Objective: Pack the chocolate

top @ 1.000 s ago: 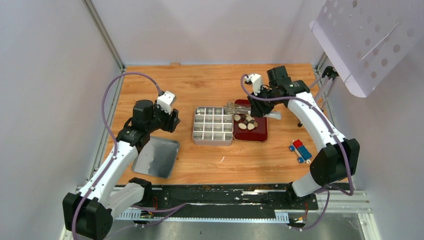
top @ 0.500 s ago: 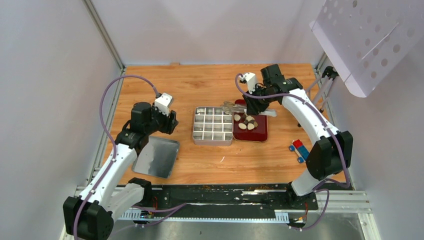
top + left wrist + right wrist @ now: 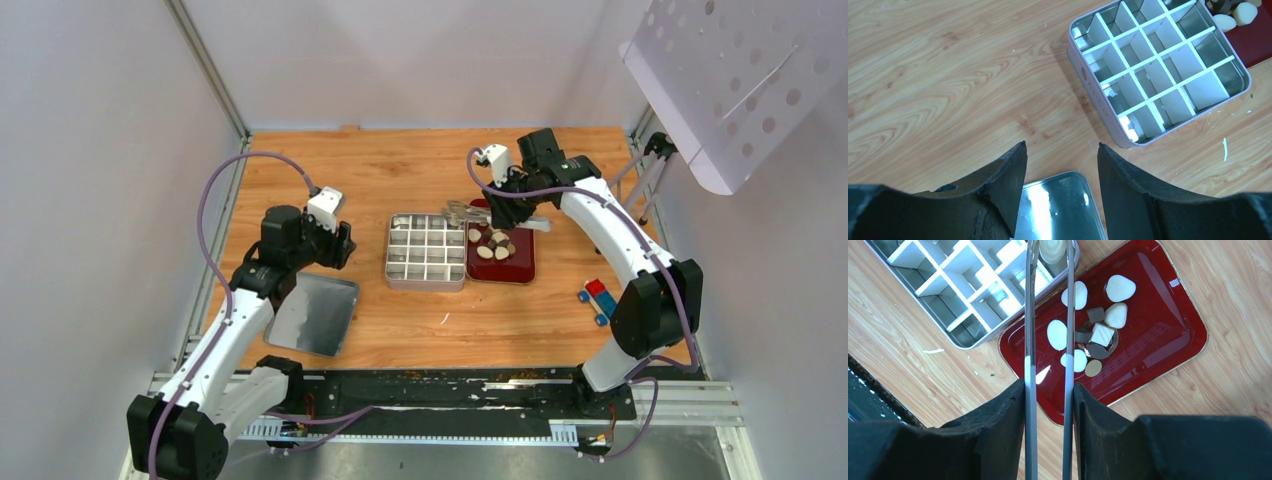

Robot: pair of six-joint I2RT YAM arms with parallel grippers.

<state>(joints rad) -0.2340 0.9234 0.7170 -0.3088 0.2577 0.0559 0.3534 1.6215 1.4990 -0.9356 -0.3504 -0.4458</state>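
Moved: barely; right gripper (image 3: 1048, 390) is holding tongs (image 3: 1029, 315) with tips over tin (image 3: 968, 342).
Grip: clamping tongs, which are pinching white chocolate (image 3: 1052, 249).
Left gripper (image 3: 1060, 150): idling, jaws apart.
Care: centring over one compartment before easing.

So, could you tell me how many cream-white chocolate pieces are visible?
7 cream-white pieces: one between the tongs' tips at the tin, six on the red tray beside dark pieces, which may hide others.
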